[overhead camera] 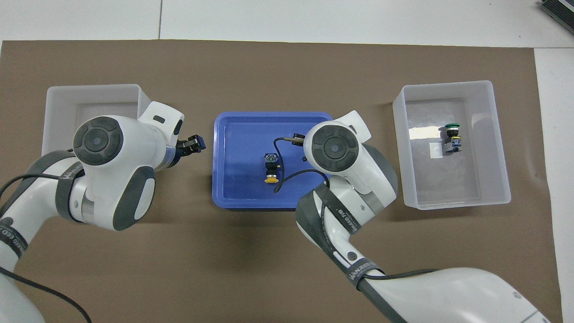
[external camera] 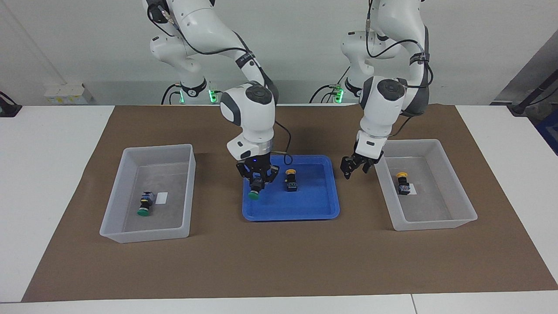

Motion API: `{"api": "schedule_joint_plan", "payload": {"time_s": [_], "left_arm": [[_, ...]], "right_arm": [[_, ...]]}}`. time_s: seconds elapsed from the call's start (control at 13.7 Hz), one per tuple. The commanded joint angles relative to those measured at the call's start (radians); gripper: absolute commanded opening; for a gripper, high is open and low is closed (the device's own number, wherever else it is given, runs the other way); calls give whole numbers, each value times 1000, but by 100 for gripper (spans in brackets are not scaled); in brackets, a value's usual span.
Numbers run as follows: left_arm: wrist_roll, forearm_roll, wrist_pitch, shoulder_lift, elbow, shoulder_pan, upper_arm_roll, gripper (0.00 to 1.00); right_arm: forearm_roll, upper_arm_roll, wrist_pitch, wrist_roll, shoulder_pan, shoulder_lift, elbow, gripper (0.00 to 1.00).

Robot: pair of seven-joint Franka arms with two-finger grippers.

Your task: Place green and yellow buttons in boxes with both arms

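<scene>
My right gripper (external camera: 258,183) is shut on a green button (external camera: 253,194), low over the blue tray (external camera: 287,216), cap down; the overhead view hides both under the right wrist (overhead camera: 334,148). A yellow button (external camera: 290,179) (overhead camera: 271,168) lies in the tray beside it. My left gripper (external camera: 355,166) (overhead camera: 190,144) is open and empty, in the air between the tray and the box (external camera: 436,222) at the left arm's end, which holds a yellow button (external camera: 402,181). The box (external camera: 150,233) (overhead camera: 453,202) at the right arm's end holds a green button (external camera: 144,206) (overhead camera: 452,131).
A brown mat (external camera: 279,261) covers the white table under everything. The left arm hides most of its box (overhead camera: 89,92) in the overhead view. A black cable (overhead camera: 287,175) hangs from the right wrist over the tray (overhead camera: 219,157). Small white boxes (external camera: 65,92) sit by the wall.
</scene>
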Motion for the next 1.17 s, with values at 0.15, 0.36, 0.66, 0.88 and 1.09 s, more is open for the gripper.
{"api": "schedule_joint_plan", "payload": {"time_s": [0.15, 0.36, 0.66, 0.88, 1.09], "left_arm": [[-229, 11, 179, 25, -55, -135, 16, 76], [-234, 11, 259, 69, -47, -181, 16, 76], [-227, 19, 332, 158, 5, -240, 19, 76], [-224, 20, 332, 186, 31, -263, 18, 76], [-216, 22, 329, 188, 42, -278, 18, 76]], "right_arm": [[-8, 13, -119, -207, -137, -137, -37, 0], [-6, 13, -125, -373, -225, -191, -86, 0], [85, 13, -108, -673, -347, -222, -161, 0], [122, 13, -57, -873, -432, -214, -199, 0], [122, 11, 88, -889, -467, -201, -299, 0]]}}
